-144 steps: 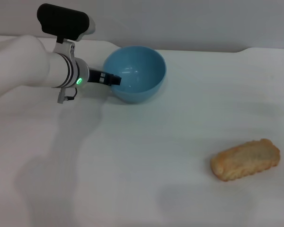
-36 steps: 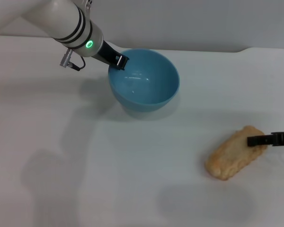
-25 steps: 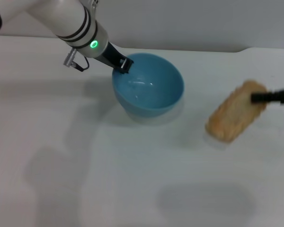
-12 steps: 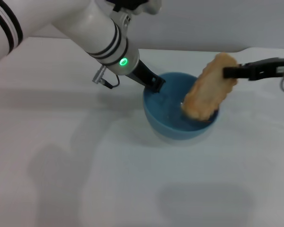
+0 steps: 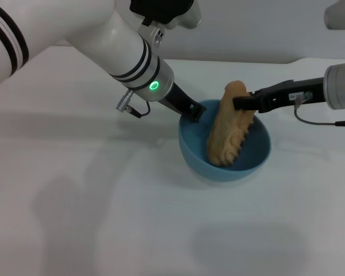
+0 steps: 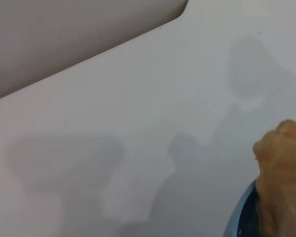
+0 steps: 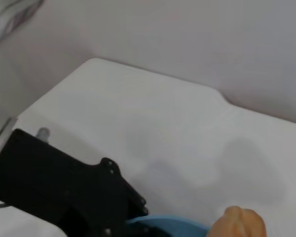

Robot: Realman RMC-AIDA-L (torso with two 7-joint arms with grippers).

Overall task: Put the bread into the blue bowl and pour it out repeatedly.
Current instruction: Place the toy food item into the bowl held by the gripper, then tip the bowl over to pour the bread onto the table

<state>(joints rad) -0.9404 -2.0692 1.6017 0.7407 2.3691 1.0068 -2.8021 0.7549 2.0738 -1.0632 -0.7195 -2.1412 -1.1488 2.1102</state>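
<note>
The bread (image 5: 230, 126) is seen at the centre of the head view, standing steeply tilted inside the blue bowl (image 5: 253, 158), with its lower end in the bowl and its upper end above the rim. It is clamped near its upper end by the right gripper (image 5: 241, 103), which enters from the right edge. The bowl's left rim is gripped by the left gripper (image 5: 194, 111), reaching down from the upper left. The bowl is held above the white table (image 5: 103, 218).

Left tool (image 5: 194, 112) and right tool (image 5: 241, 103) both clamped
</note>
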